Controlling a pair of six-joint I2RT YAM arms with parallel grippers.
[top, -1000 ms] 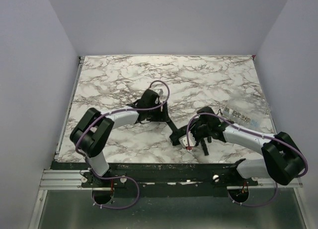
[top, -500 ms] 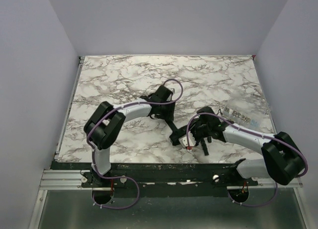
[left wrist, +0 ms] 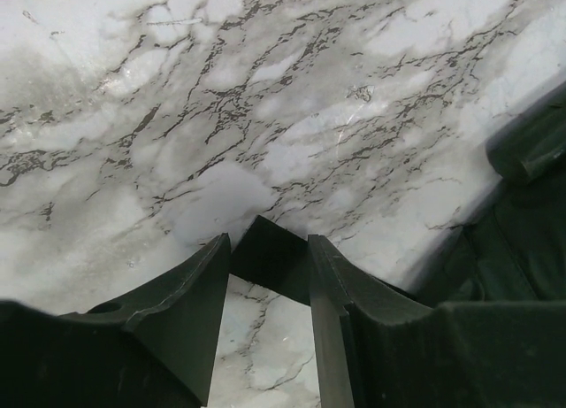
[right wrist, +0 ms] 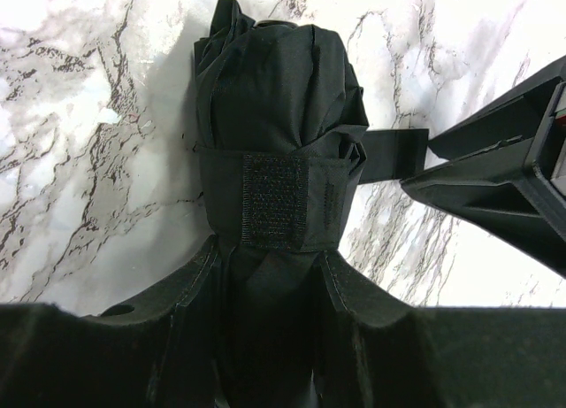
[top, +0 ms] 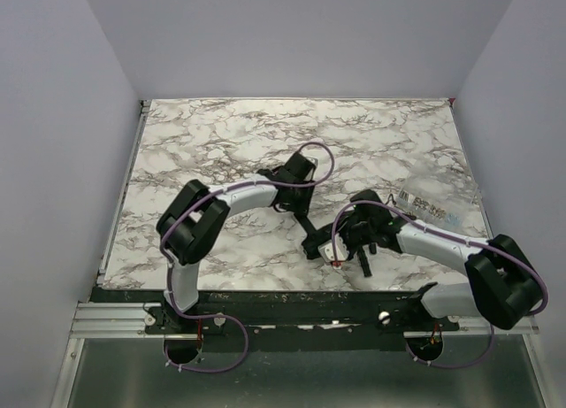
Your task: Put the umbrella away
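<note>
- Right gripper [right wrist: 270, 253] closed round the near end of the umbrella [right wrist: 274, 98], one finger pressed on each side.
- Umbrella was a rolled bundle lying on the marble table [right wrist: 80, 160], reaching straight out ahead of the fingers.
- Strap [right wrist: 276, 200] wrapped round it just past the fingertips. Its tab [right wrist: 393, 154] stuck out to the gripper's right.
- Left gripper [left wrist: 268, 249]: fingers part-way apart, black wedge [left wrist: 270, 266] between the tips. Could not tell whether it was pinched.
- Dark mass [left wrist: 522, 213] to that gripper's right, unidentified.
</note>
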